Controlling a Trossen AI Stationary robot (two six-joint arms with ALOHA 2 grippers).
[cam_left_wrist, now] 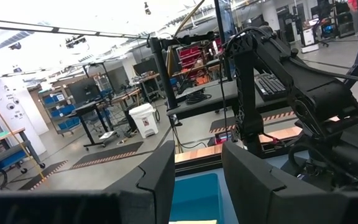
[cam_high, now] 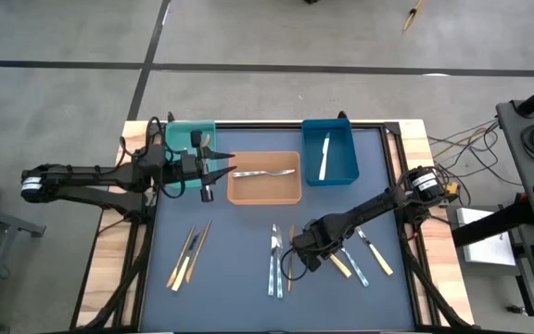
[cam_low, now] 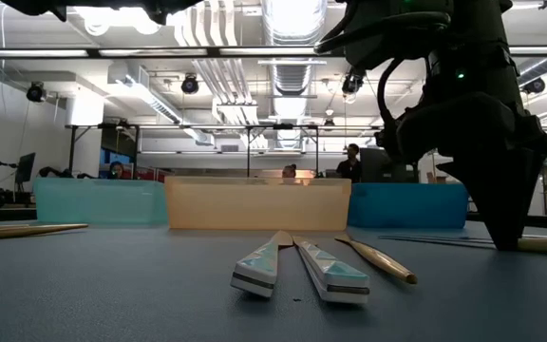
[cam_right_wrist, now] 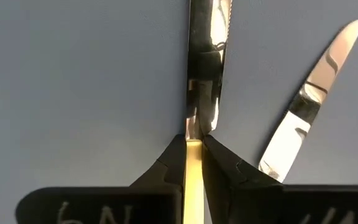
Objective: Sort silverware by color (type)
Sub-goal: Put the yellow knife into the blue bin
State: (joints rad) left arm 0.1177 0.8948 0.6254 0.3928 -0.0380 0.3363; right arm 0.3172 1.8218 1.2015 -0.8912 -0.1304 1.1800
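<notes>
Right claw (cam_right_wrist: pixel 193 155) is clamping the cream-handled knife (cam_right_wrist: pixel 194 168) lying flat on the counter (cam_high: pixel 239 260) w/ its long axis running straight out between the fingers, mid-counter toward the near edge; left claw (cam_high: pixel 213 167), partly apart, is hovering by the teal bin (cam_high: pixel 179 130).

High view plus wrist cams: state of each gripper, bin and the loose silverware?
right gripper: shut on yellow-handled knife, down at the mat
left gripper: open, nothing in it, above the bins
teal bin: contents hidden by the left arm
orange bin: holds one silver fork
blue bin: holds one utensil
remaining silverware: flat on the mat, unsorted
</notes>
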